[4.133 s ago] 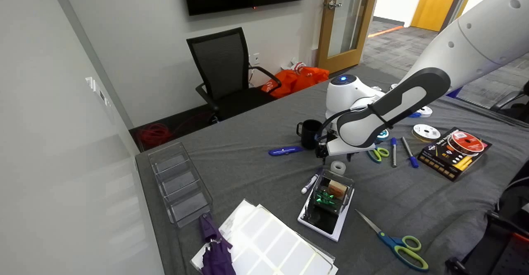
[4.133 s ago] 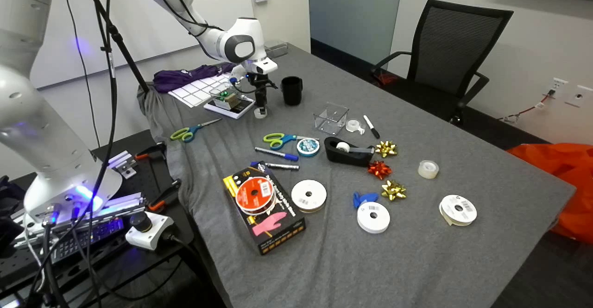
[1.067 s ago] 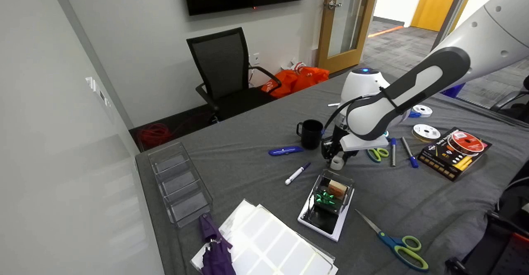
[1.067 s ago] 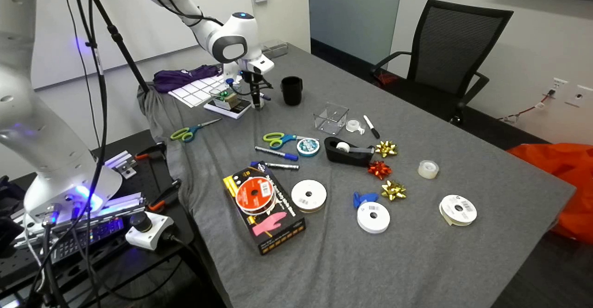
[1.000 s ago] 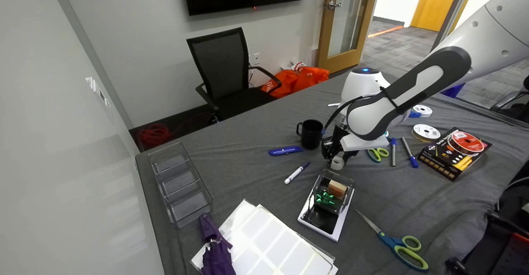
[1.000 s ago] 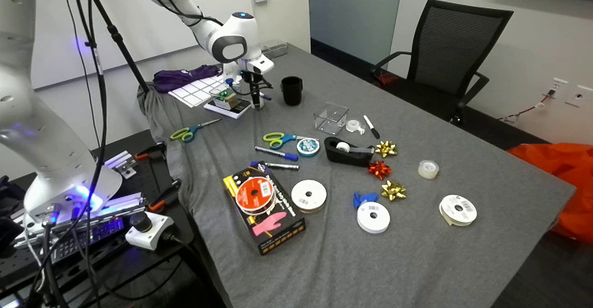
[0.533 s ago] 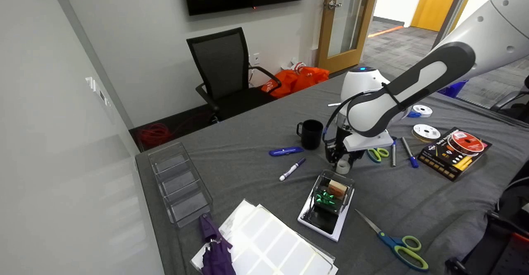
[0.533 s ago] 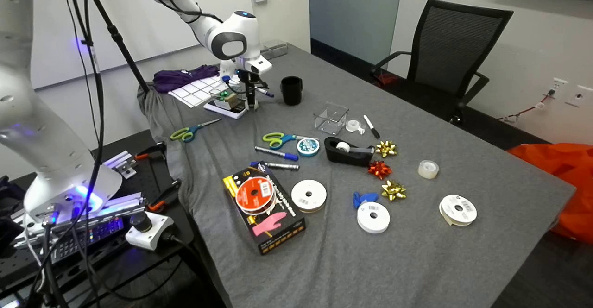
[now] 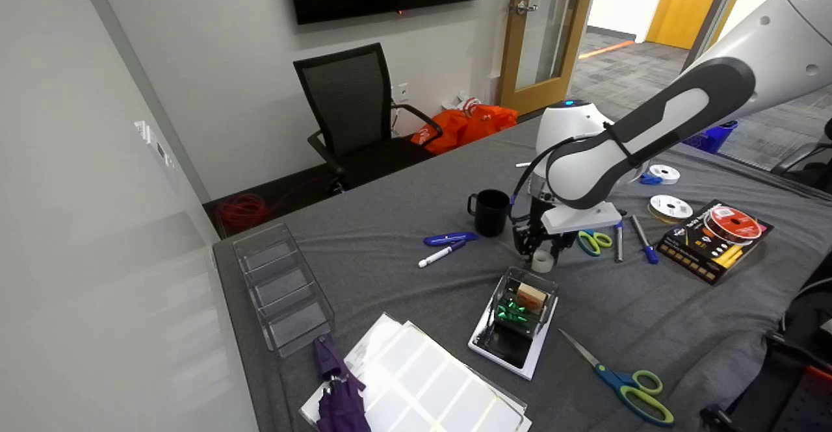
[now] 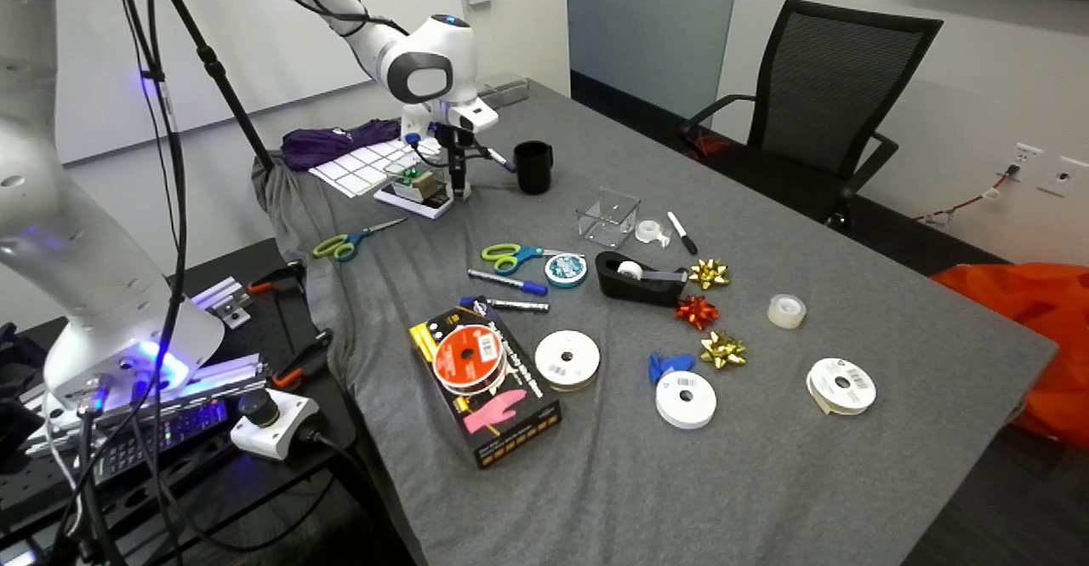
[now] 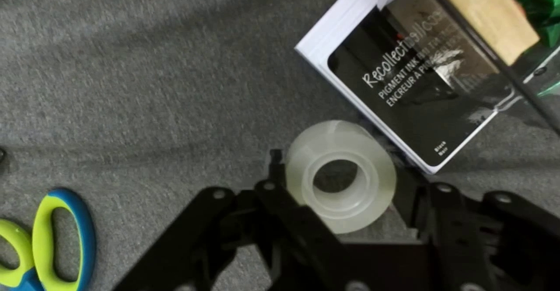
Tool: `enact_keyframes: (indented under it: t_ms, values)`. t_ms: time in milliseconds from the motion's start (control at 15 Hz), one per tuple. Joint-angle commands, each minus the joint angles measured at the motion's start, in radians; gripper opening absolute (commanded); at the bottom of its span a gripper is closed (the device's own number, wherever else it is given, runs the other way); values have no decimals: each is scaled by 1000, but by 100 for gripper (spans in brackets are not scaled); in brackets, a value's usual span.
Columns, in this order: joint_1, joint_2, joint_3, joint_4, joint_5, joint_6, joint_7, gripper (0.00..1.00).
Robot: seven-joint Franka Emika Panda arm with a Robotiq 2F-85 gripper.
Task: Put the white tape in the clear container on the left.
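Although the white tape (image 11: 369, 179) is sitting between the fingers (image 11: 278, 168) of your gripper (image 11: 341, 173), you are not yet delivering it.

You are, by appearance, gripping: both fingers are pressing opposite outer sides of the tape, presumably because its width is suiting such a hold. Whether it is hanging clear of the grey cloth (image 11: 153, 107), the views are not settling. Just beside the gripper an ink pad (image 11: 407, 127) is lying, a clear box (image 9: 550, 294) with a green bow (image 9: 511, 312) apparently resting on it; this closeness is likely calling for a straight lift. Well apart from the gripper a divided clear tray (image 9: 281, 287) is lying; you are probably aiming there, since the box is already carrying goods, though the instruction is leaving this open.
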Motion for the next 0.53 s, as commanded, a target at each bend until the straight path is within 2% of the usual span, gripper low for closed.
enact_keyframes:
  t_ms: [0, 133, 467]
  values:
    - [50, -17, -48, 3, -79, -77, 79, 33]
    - [37, -19, -33, -6, -73, -35, 71, 33]
    - [-6, -23, 14, -42, 25, 125, 9, 33]
